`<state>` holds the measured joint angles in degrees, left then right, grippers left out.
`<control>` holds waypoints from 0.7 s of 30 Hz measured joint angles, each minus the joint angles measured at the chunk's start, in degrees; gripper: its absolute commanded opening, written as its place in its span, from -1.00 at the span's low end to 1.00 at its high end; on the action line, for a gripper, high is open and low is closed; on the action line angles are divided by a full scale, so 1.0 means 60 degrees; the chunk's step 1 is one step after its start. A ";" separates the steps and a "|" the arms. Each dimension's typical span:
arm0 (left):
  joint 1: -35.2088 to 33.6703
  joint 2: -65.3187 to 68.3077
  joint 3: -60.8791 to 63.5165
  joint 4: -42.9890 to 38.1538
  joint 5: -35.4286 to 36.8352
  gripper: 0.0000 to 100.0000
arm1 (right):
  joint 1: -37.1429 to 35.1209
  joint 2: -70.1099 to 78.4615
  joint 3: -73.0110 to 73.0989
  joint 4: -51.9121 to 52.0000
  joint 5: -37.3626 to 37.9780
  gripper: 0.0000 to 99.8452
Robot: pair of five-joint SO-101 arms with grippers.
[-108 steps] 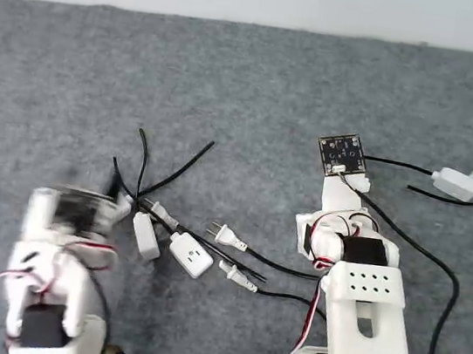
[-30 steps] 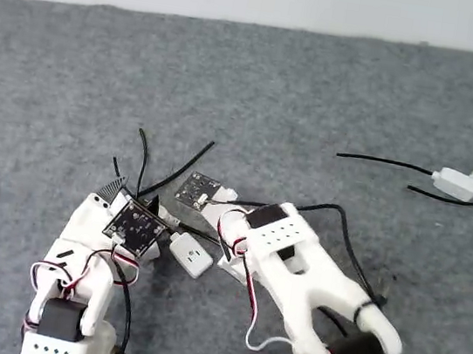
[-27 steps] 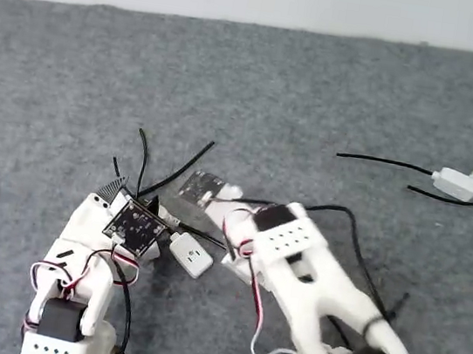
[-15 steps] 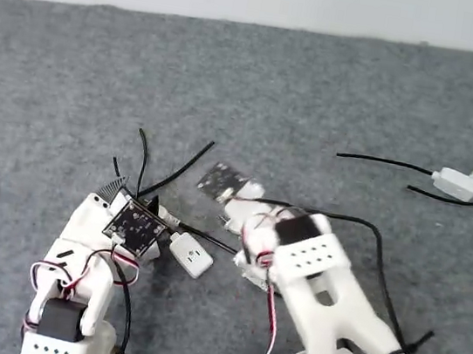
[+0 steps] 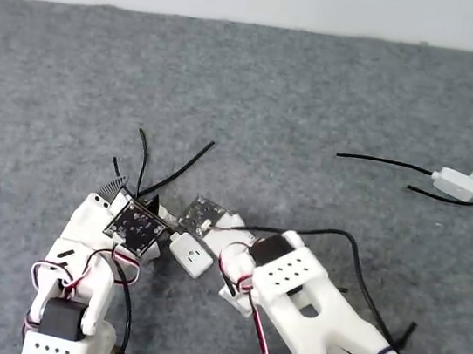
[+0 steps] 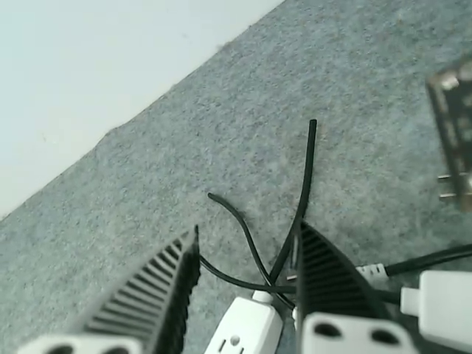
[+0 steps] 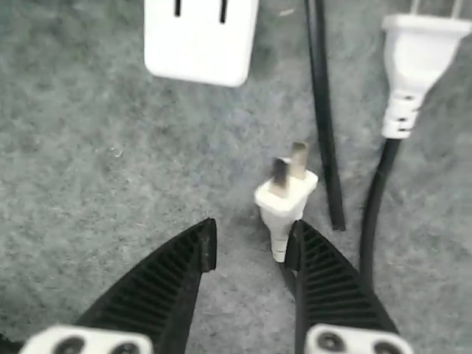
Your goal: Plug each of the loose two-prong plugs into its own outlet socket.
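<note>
Plug (image 7: 286, 195) by one inner edge of spread right fingers (image 7: 169, 287) | socket (image 6: 243, 335) between spread left fingers (image 6: 158, 295)

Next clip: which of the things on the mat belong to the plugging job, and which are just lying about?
Job:
- small two-prong plug
- second plug
- outlet socket
- other outlet socket

Lying about:
- white adapter, off to the side, apart from the rest
- its black leads

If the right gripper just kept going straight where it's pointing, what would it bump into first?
Most likely the white two-prong plug lying just ahead of the right gripper, slightly to one side; the white outlet socket sits farther on. Depth is unclear.
</note>
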<state>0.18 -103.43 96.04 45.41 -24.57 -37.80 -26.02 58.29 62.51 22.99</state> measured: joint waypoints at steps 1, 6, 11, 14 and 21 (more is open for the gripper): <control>0.0000 0.0000 0.0000 0.0000 0.0000 -0.59 | 0.0029 0.0000 0.0132 -0.0132 0.0000 -0.66; 0.0000 0.0000 0.0000 0.0000 0.0000 -0.59 | 0.0044 0.0000 0.0396 -0.0586 -0.0015 -0.66; 0.0000 0.0000 0.0000 0.0000 0.0000 -0.59 | 0.0117 0.0000 0.0777 -0.1348 -0.0015 -0.66; 0.0000 0.0000 0.0000 0.0000 0.0000 -0.59 | 0.0586 0.0000 0.0777 -0.1700 -0.0015 -0.66; 0.0000 0.0000 0.0000 0.0000 0.0000 -0.59 | 0.1172 0.0000 0.0835 -0.2271 -0.0015 -0.67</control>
<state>0.18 -103.43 96.04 45.41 -24.57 -30.77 -26.02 63.30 48.88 22.90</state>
